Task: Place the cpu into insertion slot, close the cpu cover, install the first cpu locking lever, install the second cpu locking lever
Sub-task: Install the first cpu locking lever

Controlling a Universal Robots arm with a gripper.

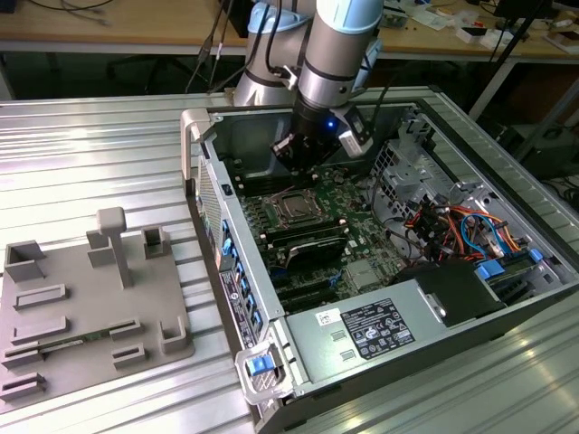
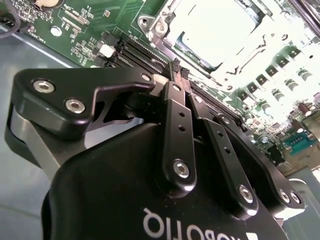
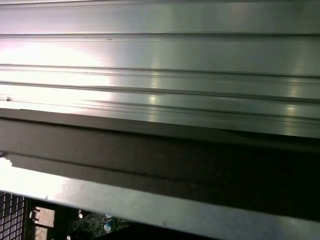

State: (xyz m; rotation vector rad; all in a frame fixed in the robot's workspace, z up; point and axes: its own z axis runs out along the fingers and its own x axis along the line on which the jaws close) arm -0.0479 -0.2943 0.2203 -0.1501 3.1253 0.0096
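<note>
**Exterior view, nearest edge:** a blue latch (image 1: 261,365) sits at the corner of the open computer case (image 1: 210,194), which lies on a slatted metal table (image 1: 90,154). Just behind the latch is the grey power supply box (image 1: 371,330). At the exterior view's left, well apart from the case, a grey fixture tray (image 1: 81,316) carries upright posts.

**Mid-depth, inside the case:** the green circuit board (image 1: 357,203) bears long black memory slots (image 1: 308,240). Bundled coloured cables (image 1: 452,226) lie toward the exterior view's right.

**Beyond the memory slots:** the insertion slot (image 1: 280,209) has a silvery rim enclosing a square grey centre. Just beyond the slot and apart from it, the gripper (image 1: 304,170) hangs from the arm (image 1: 335,54), pointing down.

**Farthest:** a workbench (image 1: 109,27) stands behind the table.

**Second wrist view:** the gripper (image 2: 180,72) has its two black fingers (image 2: 175,120) drawn together at the tips, with nothing held between them. Past the tips, the cpu (image 2: 215,30), a pale square washed out by glare, sits inside the slot. It is framed by the silvery cpu cover (image 2: 161,22); whether the cover is pressed fully flat cannot be told.

**First wrist view:** the dark wall of the case (image 3: 160,160) is nearest, with the table's slats (image 3: 160,50) beyond it
</note>
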